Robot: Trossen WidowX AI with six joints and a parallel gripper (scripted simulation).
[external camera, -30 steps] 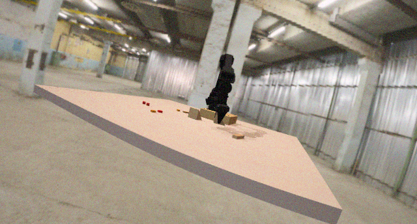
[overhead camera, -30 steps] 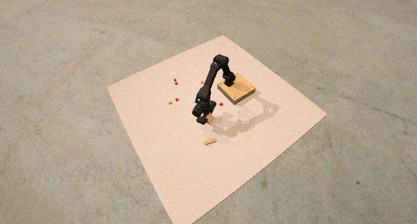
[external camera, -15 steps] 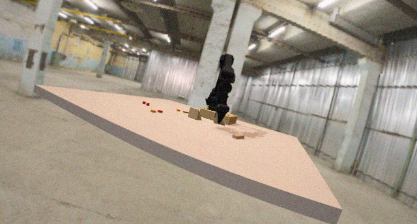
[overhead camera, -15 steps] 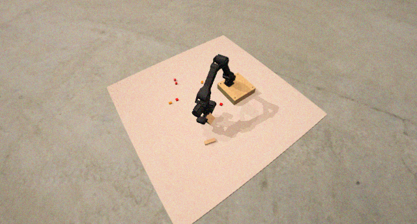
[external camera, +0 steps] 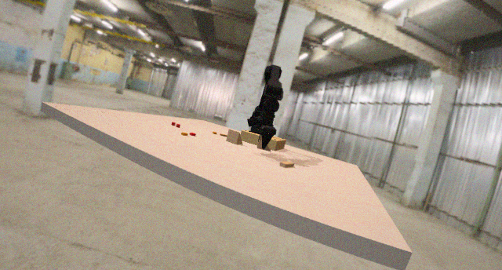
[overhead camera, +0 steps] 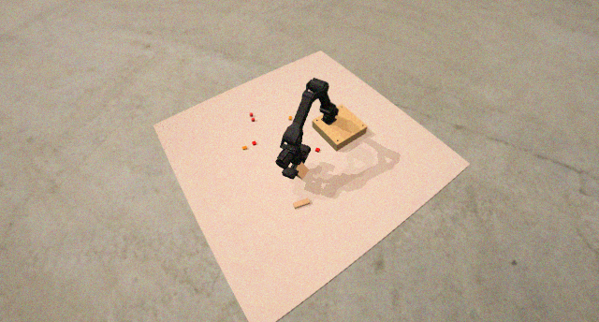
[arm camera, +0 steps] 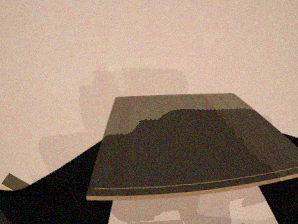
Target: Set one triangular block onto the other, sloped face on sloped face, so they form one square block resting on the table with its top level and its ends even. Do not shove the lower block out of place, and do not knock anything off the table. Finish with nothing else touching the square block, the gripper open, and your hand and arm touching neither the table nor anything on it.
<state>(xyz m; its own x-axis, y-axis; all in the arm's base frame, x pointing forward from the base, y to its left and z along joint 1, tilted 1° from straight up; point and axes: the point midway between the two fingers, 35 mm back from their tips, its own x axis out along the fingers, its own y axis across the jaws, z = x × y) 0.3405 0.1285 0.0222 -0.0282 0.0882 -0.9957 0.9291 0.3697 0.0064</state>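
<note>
My gripper (overhead camera: 294, 171) (external camera: 266, 143) (arm camera: 177, 136) is shut on one tan triangular block (overhead camera: 303, 170) (arm camera: 180, 143) and holds it a little above the pink table (overhead camera: 243, 228) (external camera: 129, 133). In the wrist view the block fills the middle, its broad face dark in shadow, with my black fingers at both lower corners. The other triangular block (overhead camera: 301, 203) (external camera: 286, 164) lies on the table, in front of my gripper and apart from it. A bit of it shows at the lower left edge of the wrist view.
The arm stands on a wooden base plate (overhead camera: 343, 130) (external camera: 278, 144) near the table's back right. Several small red and orange cubes (overhead camera: 254, 143) (overhead camera: 251, 114) (overhead camera: 317, 150) (external camera: 192, 134) lie scattered behind and left of the gripper.
</note>
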